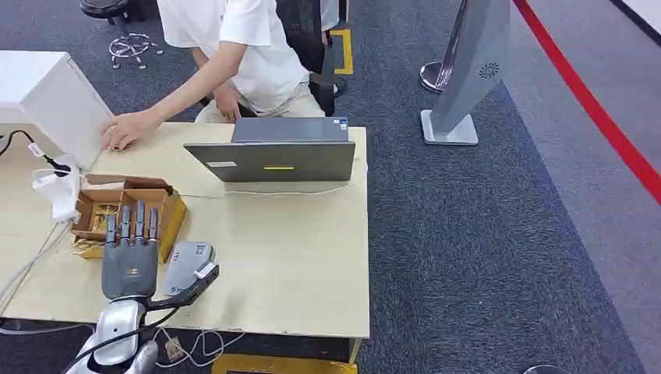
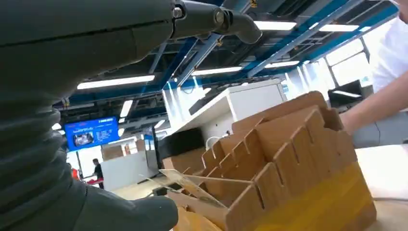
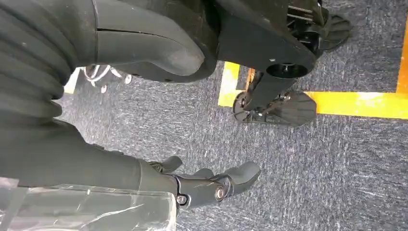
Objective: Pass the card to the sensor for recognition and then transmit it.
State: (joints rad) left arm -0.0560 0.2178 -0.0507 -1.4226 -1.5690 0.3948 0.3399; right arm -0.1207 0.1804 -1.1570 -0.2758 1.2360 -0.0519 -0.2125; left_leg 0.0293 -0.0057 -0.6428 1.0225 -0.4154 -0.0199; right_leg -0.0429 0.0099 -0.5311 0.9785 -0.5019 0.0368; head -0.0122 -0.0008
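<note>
My left hand (image 1: 130,251) hovers flat over the near end of a slotted cardboard card box (image 1: 148,204) on the table's left side, its fingers (image 1: 137,222) stretched out straight and holding nothing. In the left wrist view the box (image 2: 293,159) is close ahead, with a thin tan card (image 2: 190,186) leaning tilted in its slots, apart from my thumb (image 2: 130,214). A grey card sensor (image 1: 187,269) lies on the table just right of my left hand. My right hand (image 3: 207,185) hangs beside my body over the carpet with loosely bent fingers and nothing in it.
A person in a white shirt (image 1: 249,47) sits at the far side, one hand (image 1: 121,134) on the table. A grey laptop (image 1: 277,156) stands at the back, a white cabinet (image 1: 47,97) at the left, with white cables (image 1: 54,195) beside the box. The wooden table (image 1: 296,257) ends at the right.
</note>
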